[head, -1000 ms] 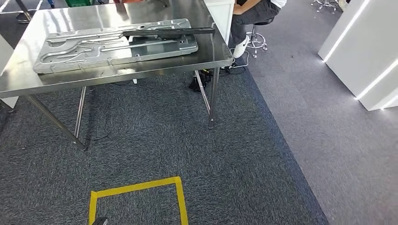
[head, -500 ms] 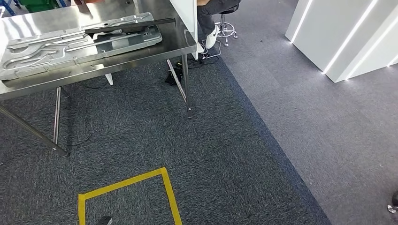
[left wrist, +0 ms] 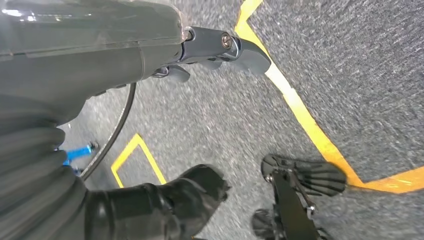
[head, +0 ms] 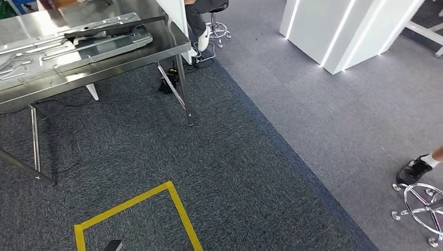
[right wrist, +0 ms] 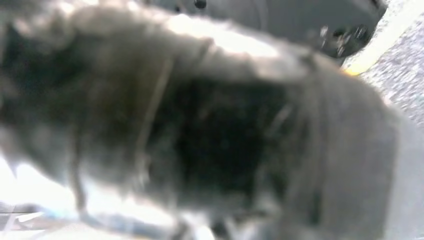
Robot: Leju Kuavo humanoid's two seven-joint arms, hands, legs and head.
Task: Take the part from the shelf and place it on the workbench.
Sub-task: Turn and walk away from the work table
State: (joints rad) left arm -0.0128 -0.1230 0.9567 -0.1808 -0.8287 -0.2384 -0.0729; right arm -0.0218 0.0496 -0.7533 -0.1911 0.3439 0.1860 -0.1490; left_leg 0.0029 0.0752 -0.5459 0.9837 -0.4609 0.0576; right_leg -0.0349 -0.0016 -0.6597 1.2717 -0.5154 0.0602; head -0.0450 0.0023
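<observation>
Camera swung rightward, workbench (head: 156, 49) now far left; left hand (left wrist: 165, 55) fingers apart; no legible writing.

Silver workbench (head: 130, 55); yellow tape (head: 177, 209); dark speckled carpet (head: 130, 146).

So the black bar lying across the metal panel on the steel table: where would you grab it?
Probably the end of the black bar that overhangs the metal panel near the steel table corner. It lies flat and long, and that end looks clear underneath, so fingers could close across its narrow width from the table's right edge.
</observation>
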